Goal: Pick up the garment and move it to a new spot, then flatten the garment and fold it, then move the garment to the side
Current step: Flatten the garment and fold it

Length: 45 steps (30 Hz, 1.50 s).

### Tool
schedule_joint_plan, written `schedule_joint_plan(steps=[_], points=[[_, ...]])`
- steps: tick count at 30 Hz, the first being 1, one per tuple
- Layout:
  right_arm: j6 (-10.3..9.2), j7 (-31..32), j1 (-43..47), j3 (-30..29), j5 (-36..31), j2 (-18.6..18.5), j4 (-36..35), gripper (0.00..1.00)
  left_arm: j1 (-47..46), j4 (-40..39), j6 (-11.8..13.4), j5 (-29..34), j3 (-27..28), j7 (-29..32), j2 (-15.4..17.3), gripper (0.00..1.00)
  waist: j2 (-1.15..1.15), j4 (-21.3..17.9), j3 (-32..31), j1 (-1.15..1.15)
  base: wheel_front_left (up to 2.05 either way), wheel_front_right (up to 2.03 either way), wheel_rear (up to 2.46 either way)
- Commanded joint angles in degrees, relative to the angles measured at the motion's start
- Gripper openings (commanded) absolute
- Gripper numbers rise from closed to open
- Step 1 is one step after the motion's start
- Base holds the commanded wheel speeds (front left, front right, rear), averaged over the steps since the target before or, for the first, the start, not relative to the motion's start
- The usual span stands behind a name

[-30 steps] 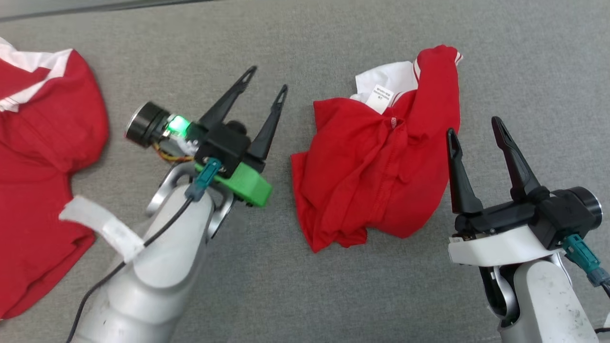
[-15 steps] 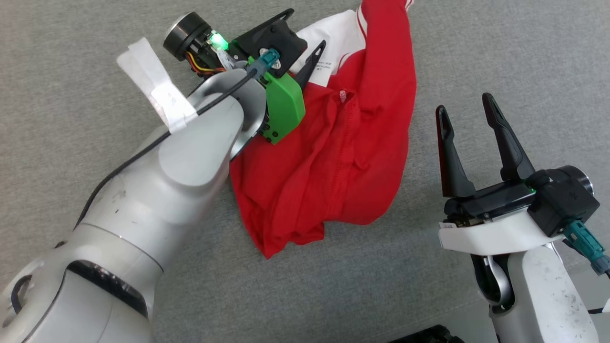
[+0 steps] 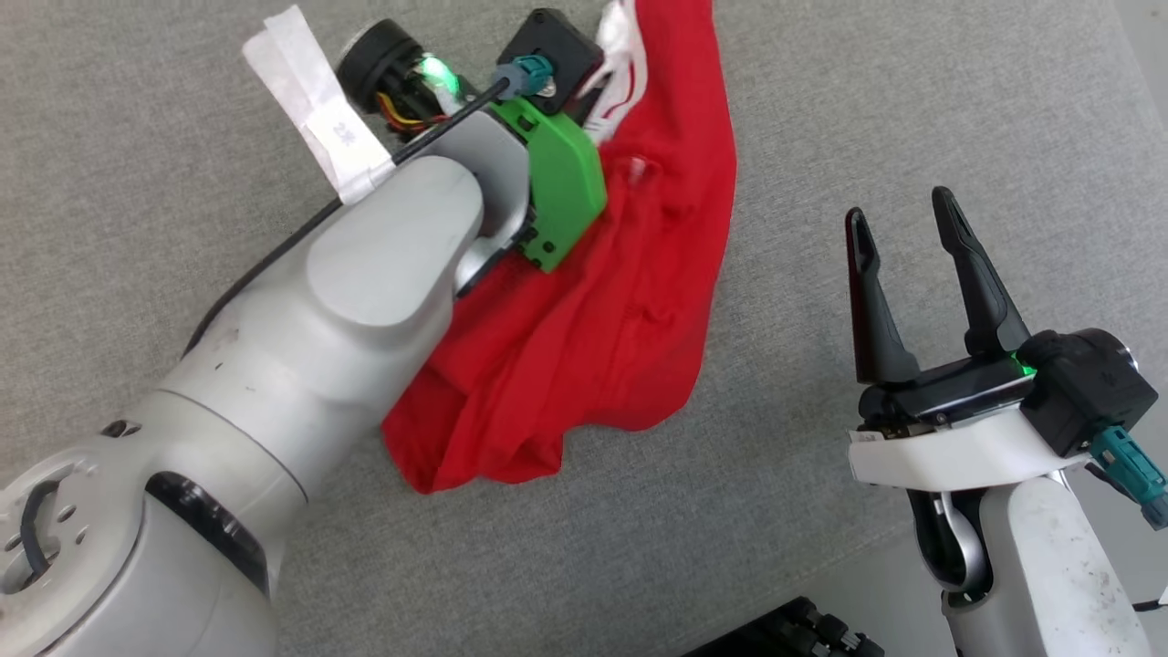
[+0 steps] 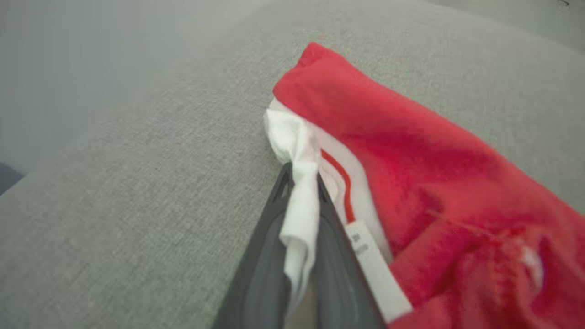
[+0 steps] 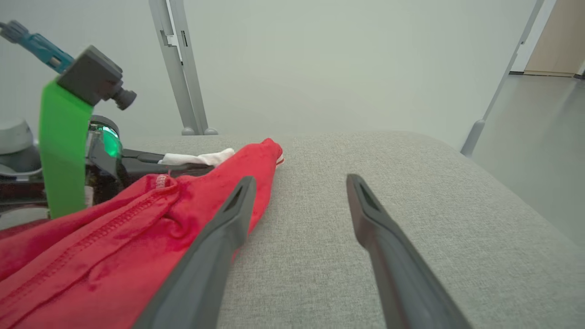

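Two pincers are seen: the left pincer (image 4: pixel 301 173), gaping earlier, is now clenched on the white collar (image 4: pixel 295 137) of the red garment (image 3: pixel 630 310) — crumpled at upper centre on the grey counter (image 3: pixel 912 91). The right pincer (image 3: pixel 899 204) is held released at lower right — lifting can be begun.

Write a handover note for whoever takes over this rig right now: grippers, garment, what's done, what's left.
Left gripper: shut on the white edge of the red garment.
Right gripper: open, holding nothing, to the right of the garment and apart from it.
Garment: crumpled on the grey surface.
Done: grasp taken.
Left: carry it to a new spot, flatten, fold, move aside.
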Motion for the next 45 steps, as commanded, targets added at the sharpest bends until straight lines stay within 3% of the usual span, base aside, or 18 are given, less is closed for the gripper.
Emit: schedule_joint_plan(steps=[1, 10, 17, 23, 29, 33, 36, 40, 45], points=[[-0.08, 0.0, 0.7, -0.3, 0.1, 0.0, 0.3, 1.0, -1.6, -1.6, 0.0, -2.4, -0.3, -1.2, -0.3, 0.0, 0.0, 1.3, -2.7, -0.01, 0.0, 0.0, 0.0], [-0.08, 0.0, 3.7, 0.7, 0.3, -0.1, 1.5, 1.0, -10.3, -9.6, 0.0, -14.2, -2.2, -5.2, -1.3, 0.0, 0.0, 1.4, -13.8, -0.01, 0.0, 0.0, 0.0], [-0.08, 0.0, 7.1, 0.0, -0.5, -0.1, 2.0, 1.0, -20.2, -6.6, 0.2, -19.0, 5.0, -11.6, -1.9, 0.0, 0.0, 1.4, -20.7, -0.01, 0.0, 0.0, 0.0], [-0.08, 0.0, 8.5, -1.5, -1.3, 0.0, 1.3, 1.0, -23.8, -3.5, 3.5, -18.5, 10.5, -13.8, -1.8, 0.0, 0.0, 5.0, -22.0, -0.01, 0.0, 0.0, 0.0], [-0.08, 0.0, 7.4, -3.2, -1.9, 0.0, 0.5, 1.0, -12.0, -1.9, 4.9, -21.6, 13.4, -14.0, 0.1, 0.0, 0.0, 10.3, -20.7, -0.01, 0.0, 0.0, 0.0], [-0.08, 0.0, 6.6, -3.9, -2.4, 0.0, 0.2, 1.0, 0.9, -5.0, 6.9, -22.2, 18.5, -14.0, 3.7, 0.0, 0.0, 12.9, -18.9, -0.01, 0.0, 0.0, 0.0], [-0.08, 0.0, 5.8, -4.6, -2.9, -0.1, -0.1, 1.0, 12.9, -11.4, 8.4, -18.2, 27.0, -14.0, 7.2, 0.0, 0.0, 14.6, -17.1, -0.01, 0.0, 0.0, 0.0], [-0.08, 0.0, 5.3, -4.5, -3.8, -0.1, -0.1, 1.0, 29.0, -20.1, 5.2, -14.1, 41.4, -14.0, 7.9, 0.0, 0.0, 16.2, -16.0, -0.01, 0.0, 0.0, 0.0], [-0.08, 0.0, 5.5, -4.4, -4.6, -0.1, 0.1, 1.0, 43.9, -25.9, 4.0, -5.5, 55.2, -14.0, 4.5, 0.0, 0.0, 17.8, -15.7, -0.01, 0.0, 0.0, 0.0]])
